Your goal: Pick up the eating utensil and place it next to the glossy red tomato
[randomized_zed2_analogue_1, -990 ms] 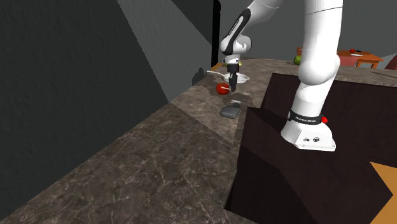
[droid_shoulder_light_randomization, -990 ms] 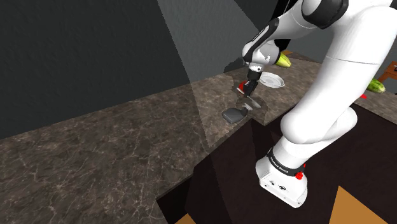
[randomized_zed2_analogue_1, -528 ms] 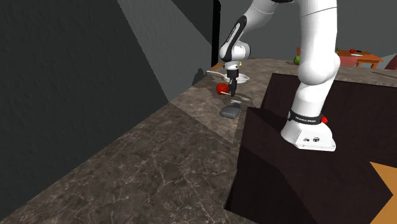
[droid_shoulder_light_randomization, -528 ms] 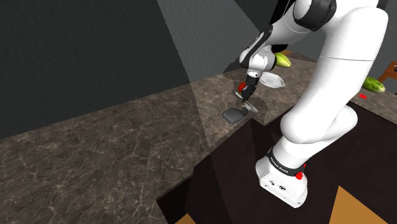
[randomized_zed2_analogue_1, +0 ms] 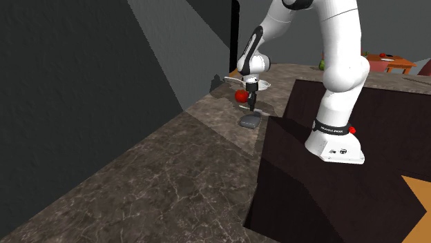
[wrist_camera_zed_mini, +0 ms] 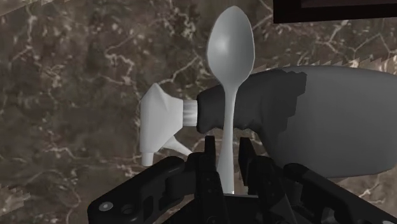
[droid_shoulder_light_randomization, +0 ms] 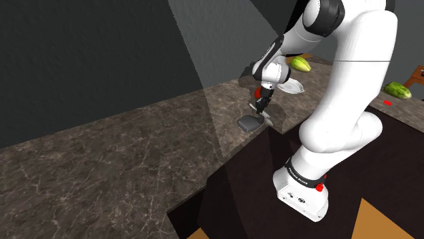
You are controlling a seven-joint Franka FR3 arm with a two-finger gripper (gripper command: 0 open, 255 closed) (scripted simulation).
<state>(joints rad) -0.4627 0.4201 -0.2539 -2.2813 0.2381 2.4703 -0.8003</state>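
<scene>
Grey spoon [wrist_camera_zed_mini: 230,57], clamped by its handle in the black two-finger gripper [wrist_camera_zed_mini: 227,153], points straight out along the fingers; the glossy red round tomato [randomized_zed2_analogue_1: 240,96] sits just beside the gripper.

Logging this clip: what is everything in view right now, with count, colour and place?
spoon: one, pale grey, clasped in the end effector, over the spray bottle
spray bottle: one, grey with a white trigger head, lying on its side on the countertop by the stand's corner
tomato: one, red, on the countertop just beyond the end effector
dish: one, white, on the countertop past the tomato
green vegetable: two, one beyond the dish, the other at the shoulder view's right edge
countertop: one, dark brown, marbled
stand: one, dark brown box, against the countertop
arm: one, white with dark joints, on the stand
end effector: one, black, shut on the spoon's handle
</scene>
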